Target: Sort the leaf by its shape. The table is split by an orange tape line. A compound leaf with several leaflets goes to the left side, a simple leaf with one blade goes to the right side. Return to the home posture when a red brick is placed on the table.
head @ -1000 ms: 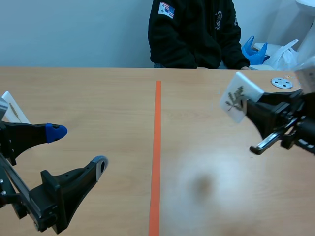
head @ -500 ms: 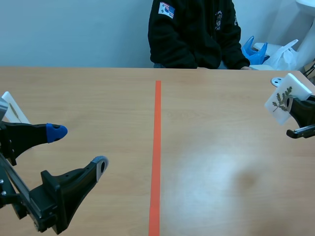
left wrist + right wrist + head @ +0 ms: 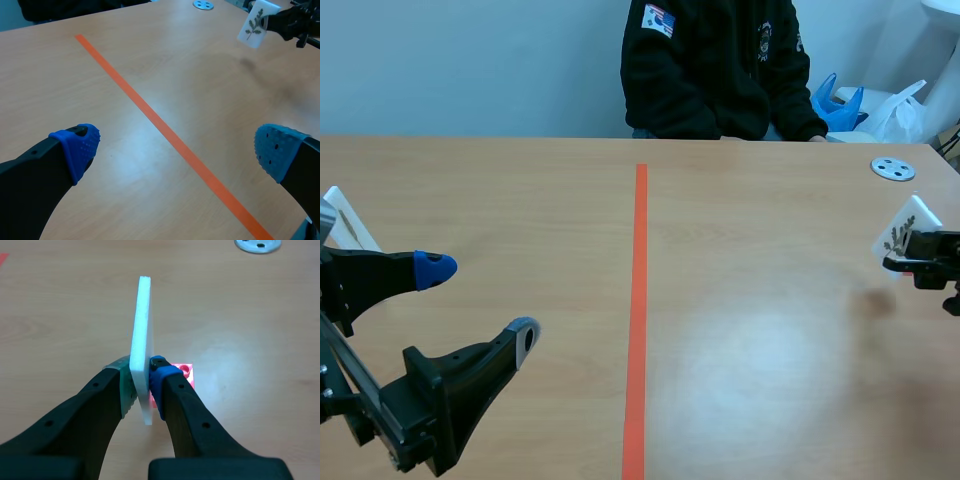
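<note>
Scene view: leaf card [image 3: 903,232] clamped in right gripper [image 3: 912,262] at far right edge of table [image 3: 750,200], well right of orange tape line [image 3: 639,300]. Several leaflets on sprig, so probably bound for left side; not yet sorted. Left gripper [image 3: 480,300] spread wide, empty. Right wrist view alone: red brick [image 3: 184,374] on table just beside card, unseen elsewhere; likely cue for home posture.

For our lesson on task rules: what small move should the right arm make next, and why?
Probably draw back to the home posture: a red brick lies on the table under the right end effector, overriding sorting the leaf card it grips.
</note>
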### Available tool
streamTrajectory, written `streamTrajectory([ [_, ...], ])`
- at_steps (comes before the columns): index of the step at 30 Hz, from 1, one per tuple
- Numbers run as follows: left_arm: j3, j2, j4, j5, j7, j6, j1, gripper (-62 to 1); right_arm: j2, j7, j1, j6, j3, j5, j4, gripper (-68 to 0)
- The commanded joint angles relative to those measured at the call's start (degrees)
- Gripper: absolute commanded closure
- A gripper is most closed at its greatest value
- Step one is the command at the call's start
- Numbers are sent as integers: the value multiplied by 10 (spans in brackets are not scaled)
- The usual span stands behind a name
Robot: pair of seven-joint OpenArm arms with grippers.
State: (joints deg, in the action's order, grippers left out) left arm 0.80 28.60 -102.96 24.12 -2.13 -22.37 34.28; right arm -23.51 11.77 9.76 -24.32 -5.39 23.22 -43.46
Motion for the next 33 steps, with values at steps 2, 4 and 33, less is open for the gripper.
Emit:
streamTrajectory([
  [2,3,0,-3,5,-10,-1,0,-623,-10,15,22,15,4,-7,3,-13],
  [4,3,0,-3,5,-10,-1,0,-623,-7,15,27,29,7,-14,20,-13],
  [33,3,0,-3,5,-10,-1,0,-623,-12,88,14,59,10,-24,28,-647],
])
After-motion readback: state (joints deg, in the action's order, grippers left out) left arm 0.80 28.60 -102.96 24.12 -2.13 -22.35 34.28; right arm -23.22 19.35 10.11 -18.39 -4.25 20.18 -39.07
